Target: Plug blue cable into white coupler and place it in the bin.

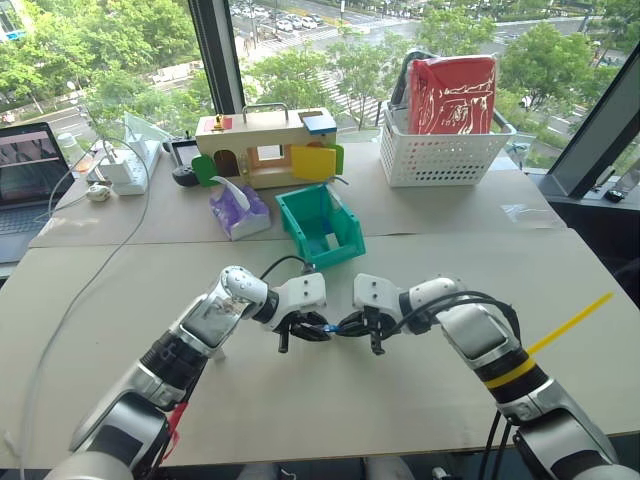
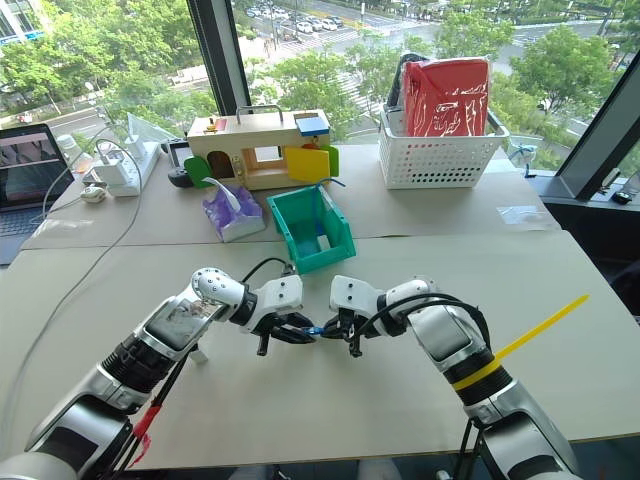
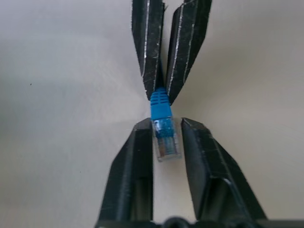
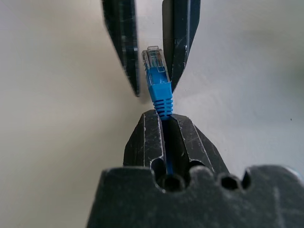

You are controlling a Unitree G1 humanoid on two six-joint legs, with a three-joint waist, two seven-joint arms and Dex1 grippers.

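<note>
Pinching the blue cable [image 4: 158, 85] just behind its clear plug, your right claw [image 1: 372, 330] is clenched on the boot, presenting the plug tip forward for a handoff or re-grip. Your left claw [image 1: 297, 331] is closing around that same plug, clear tip sitting between its fingers [image 3: 137, 161]. Both are hovering over the bench [image 1: 400, 400], well short of the bin [image 1: 318, 225]. You are showing me the coupler beside your left forearm.
</note>
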